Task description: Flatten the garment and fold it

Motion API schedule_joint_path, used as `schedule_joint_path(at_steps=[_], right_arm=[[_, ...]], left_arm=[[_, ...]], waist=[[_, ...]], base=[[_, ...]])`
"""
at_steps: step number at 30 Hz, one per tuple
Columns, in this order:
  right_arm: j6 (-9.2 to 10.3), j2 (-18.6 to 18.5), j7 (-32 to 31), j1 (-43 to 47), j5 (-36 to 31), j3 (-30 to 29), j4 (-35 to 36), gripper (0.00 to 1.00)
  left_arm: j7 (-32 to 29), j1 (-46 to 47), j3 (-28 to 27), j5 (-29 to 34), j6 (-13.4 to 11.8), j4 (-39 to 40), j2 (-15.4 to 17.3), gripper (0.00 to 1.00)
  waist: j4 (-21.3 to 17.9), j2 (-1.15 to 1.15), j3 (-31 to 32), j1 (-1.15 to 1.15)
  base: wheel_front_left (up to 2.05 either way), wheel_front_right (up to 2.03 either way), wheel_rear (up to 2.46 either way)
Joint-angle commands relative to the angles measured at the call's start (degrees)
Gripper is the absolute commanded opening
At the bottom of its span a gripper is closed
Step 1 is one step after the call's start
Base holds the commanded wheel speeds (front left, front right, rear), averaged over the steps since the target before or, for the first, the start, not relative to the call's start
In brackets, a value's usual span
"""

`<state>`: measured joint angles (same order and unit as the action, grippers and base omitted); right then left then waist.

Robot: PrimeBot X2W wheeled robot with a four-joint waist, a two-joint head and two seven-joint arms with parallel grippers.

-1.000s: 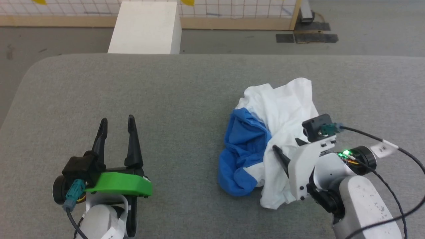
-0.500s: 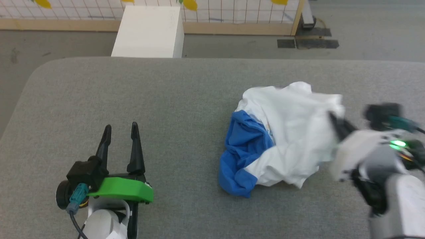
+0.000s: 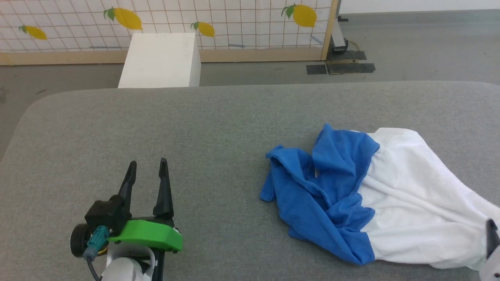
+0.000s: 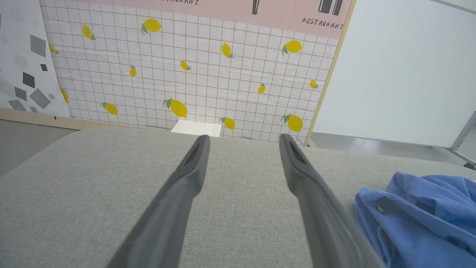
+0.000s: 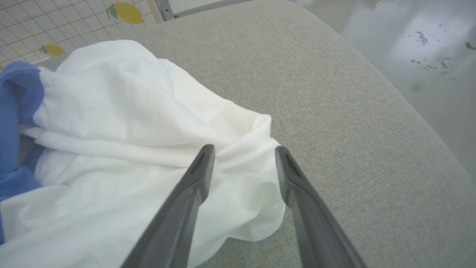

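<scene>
Garment [image 3: 390, 195] pulled rightward, now spread.

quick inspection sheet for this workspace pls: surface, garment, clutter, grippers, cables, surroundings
surface: grey fabric-covered table, rounded corners
job's things: garment on the table's right side, not flat; blue sleeves bunched to its left, white body drawn out toward the right edge
clutter: nothing seen
grippers: left gripper open over bare table, apart from the garment; right gripper open, jaws apart over the garment's white end
cables: dark cable with teal plug at the left wrist
surroundings: white box, lemon-print grid panel, grey floor, black tape patches
</scene>
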<state>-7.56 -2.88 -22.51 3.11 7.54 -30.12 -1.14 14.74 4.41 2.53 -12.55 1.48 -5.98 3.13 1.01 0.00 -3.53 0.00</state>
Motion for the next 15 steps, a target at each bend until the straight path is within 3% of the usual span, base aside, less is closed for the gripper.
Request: schedule_joint_path(at_steps=[1, 6, 10, 15], right_arm=[[0.08, 0.01, 2.25, 0.06, 0.68, 1.69, 1.05, 1.00], [0.08, 0.01, 11.35, 0.41, -0.20, 9.26, 5.69, 1.00], [0.08, 0.01, 17.52, 0.74, -0.34, 16.61, 7.95, 1.00], [0.08, 0.01, 20.78, 0.53, 0.48, 22.38, 6.75, 1.00]], left_arm=[[0.26, -0.94, 0.08, 0.56, 0.39, -0.12, -0.22, 1.00], [0.26, -0.02, 2.22, 0.51, 1.20, -1.01, -0.23, 1.00], [-0.49, 2.92, 8.23, -0.08, 2.55, -4.15, -0.24, 1.00], [-7.29, 9.02, 17.89, -2.94, 3.21, -9.63, -0.24, 1.00]], waist=[[-0.35, 0.00, -0.07, 0.00], [-1.32, 0.00, -0.68, 0.00], [-2.60, 0.00, -1.67, 0.00], [-4.46, 0.00, -3.73, 0.00]], base=[[0.00, 0.00, 0.00], [0.00, 0.00, 0.00], [0.00, 0.00, 0.00], [0.00, 0.00, 0.00]])
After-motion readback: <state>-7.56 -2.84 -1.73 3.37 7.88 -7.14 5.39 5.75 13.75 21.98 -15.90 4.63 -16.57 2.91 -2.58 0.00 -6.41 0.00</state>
